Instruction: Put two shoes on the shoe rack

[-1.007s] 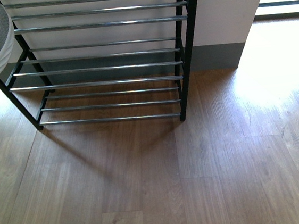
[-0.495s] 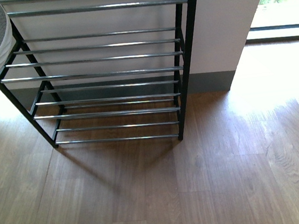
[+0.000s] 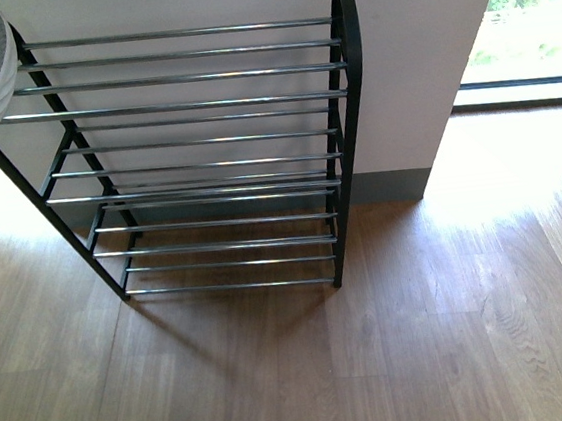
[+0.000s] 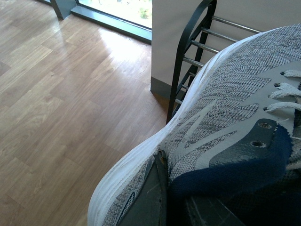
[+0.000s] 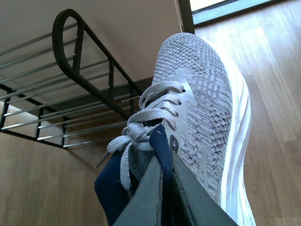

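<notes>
Though both cropped, one shoe pinched in left claw, other shoe in right claw.

The shoe rack has matt black metal frames and shiny silvery rods. The left shoe and the right shoe are rough grey knit cloth with white soles. The floor is smooth wood.

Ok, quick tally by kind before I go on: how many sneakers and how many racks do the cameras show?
Grey sneakers: 2, the left arm's sneaker and the right arm's sneaker.
Shoe rack: 1.
Total: 3.
</notes>
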